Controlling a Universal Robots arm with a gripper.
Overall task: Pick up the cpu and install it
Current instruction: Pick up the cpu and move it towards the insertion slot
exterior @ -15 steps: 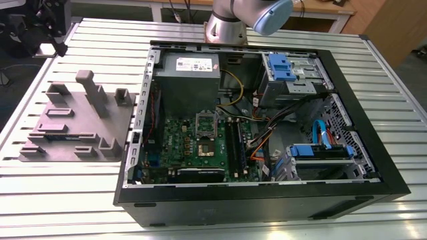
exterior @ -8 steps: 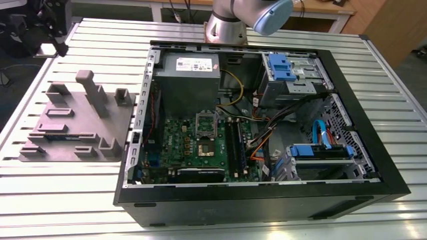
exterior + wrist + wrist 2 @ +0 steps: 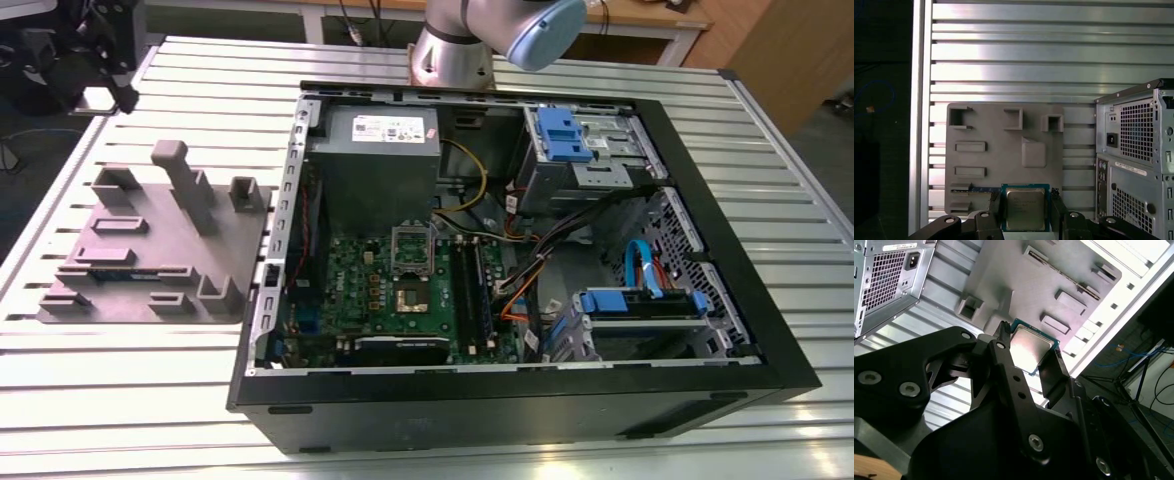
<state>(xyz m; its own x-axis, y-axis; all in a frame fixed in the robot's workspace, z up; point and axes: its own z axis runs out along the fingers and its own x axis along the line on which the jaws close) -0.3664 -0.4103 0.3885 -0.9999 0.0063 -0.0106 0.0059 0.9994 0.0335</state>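
**Black two-finger gripper point(image 3: 1029, 340) clenched on the cpu point(image 3: 1035, 347)**

Both wrist views showed me the fingers point(image 3: 995, 214) pinching opposite edges of the cpu, a small flat square chip with a silvery-grey metal top and a thin greenish rim. It hung well above the grey moulded plastic tray point(image 3: 1004, 160), clear of its recesses, beside the rear of the open black computer case point(image 3: 534, 400). In the exterior view the rectangular metal-framed socket point(image 3: 410, 298) sat on the green motherboard point(image 3: 354, 287), well apart from the tray.

Risks as I judged them:
- The hold was on thin edges only, so a jolt could tilt or drop the chip.
- Any skew over the socket could bend contacts.
- A wrong rotation would not seat.
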